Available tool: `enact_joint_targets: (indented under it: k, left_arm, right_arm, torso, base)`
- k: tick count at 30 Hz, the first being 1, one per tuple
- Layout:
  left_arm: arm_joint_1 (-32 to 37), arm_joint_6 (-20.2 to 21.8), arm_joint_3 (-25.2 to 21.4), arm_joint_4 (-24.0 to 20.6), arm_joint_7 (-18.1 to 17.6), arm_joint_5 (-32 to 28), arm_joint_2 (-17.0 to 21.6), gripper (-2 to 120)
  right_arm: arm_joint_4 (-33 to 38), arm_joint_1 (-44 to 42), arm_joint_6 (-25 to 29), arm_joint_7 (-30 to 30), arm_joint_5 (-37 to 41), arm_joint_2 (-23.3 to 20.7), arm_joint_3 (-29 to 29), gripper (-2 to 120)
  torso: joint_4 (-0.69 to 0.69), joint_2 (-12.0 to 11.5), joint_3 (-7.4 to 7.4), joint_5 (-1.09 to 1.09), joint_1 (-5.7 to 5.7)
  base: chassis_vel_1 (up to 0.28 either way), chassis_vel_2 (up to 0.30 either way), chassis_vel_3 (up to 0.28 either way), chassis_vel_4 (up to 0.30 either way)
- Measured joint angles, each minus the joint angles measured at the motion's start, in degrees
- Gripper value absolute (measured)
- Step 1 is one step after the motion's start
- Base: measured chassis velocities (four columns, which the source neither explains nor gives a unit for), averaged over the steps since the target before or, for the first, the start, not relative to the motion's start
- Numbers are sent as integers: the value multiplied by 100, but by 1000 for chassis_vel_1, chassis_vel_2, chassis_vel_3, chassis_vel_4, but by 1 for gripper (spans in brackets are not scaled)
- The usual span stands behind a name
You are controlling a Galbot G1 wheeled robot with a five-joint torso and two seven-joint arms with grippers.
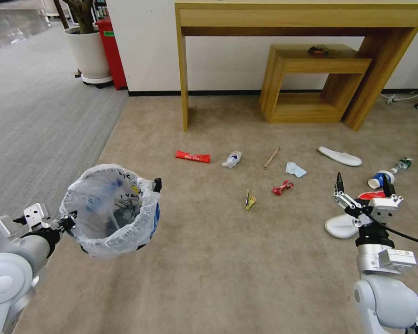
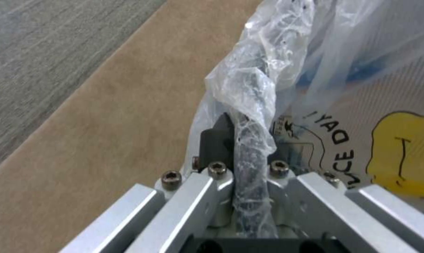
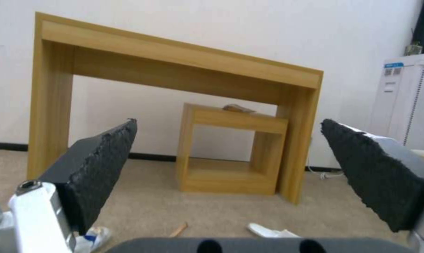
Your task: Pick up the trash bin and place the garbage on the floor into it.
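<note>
Litter lies scattered on the floor (image 1: 218, 260), the tan carpet ahead of me, while my left claw (image 1: 69, 221) is clamped on the rim of the trash bin (image 1: 111, 211) and holds it off the carpet at my left side. Its crinkled clear liner folds over the rim; dark and blue shapes show through the bottom, but I cannot tell what they are.

Among the garbage I see a red wrapper (image 1: 192, 157), a small bottle (image 1: 231, 159), a stick (image 1: 271, 157), a blue tissue (image 1: 295, 169), a crushed red can (image 1: 283, 188), a yellow scrap (image 1: 250, 200), 2 white slippers (image 1: 340, 156) and a blue cup (image 1: 381, 178).

My right claw (image 1: 363, 188) hangs wide open above the nearer slipper (image 1: 341, 226), gripping nothing.

From the left wrist, the bin rim (image 2: 249, 154) sits pinched between my fingers, and print reads "DAY!" beside a yellow cartoon shape. From the right wrist, the tall wooden bench (image 3: 174, 66) stands with a smaller one (image 3: 231, 147) nested under it.
</note>
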Motion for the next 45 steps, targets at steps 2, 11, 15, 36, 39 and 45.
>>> enact_joint_targets:
  k: [2, 11, 15, 36, 39, 45]
  left_arm:
    - [0, 0, 3, 0, 1, 0, -2, 0]
    - [-1, 0, 12, -15, 2, 12, -10, 0]
    - [-1, 0, 14, -21, 2, 18, -12, 0]
    - [16, -1, 32, -46, 4, 48, -36, 0]
    - [22, -1, 27, -43, 8, 47, -37, 0]
    - [22, -1, 19, -42, 9, 48, -33, 0]
  right_arm:
    - [0, 3, 0, 1, 2, 0, -2, 100]
    - [-9, 11, 0, 6, 17, -2, -8, 100]
    - [-9, 11, 0, 9, 22, -2, -8, 100]
    - [-6, -4, 20, 11, 23, 3, -13, 100]
    - [-16, -3, 47, 11, -2, 7, -23, 100]
    - [-20, -3, 90, 20, -8, 5, -47, 100]
  torso:
    - [1, 0, 0, 1, 0]
    - [0, 0, 0, 1, 0]
    - [0, 0, -1, 1, 0]
    - [1, 0, 0, 0, 0]
    - [0, 0, 0, 1, 0]
    - [1, 0, 0, 1, 0]
  base:
    - [-158, 175, 166, -172]
    - [-176, 170, 170, -160]
    - [-182, 174, 174, -168]
    - [-185, 181, 186, -184]
    - [-100, 108, 114, -106]
    - [-29, 42, 32, -35]
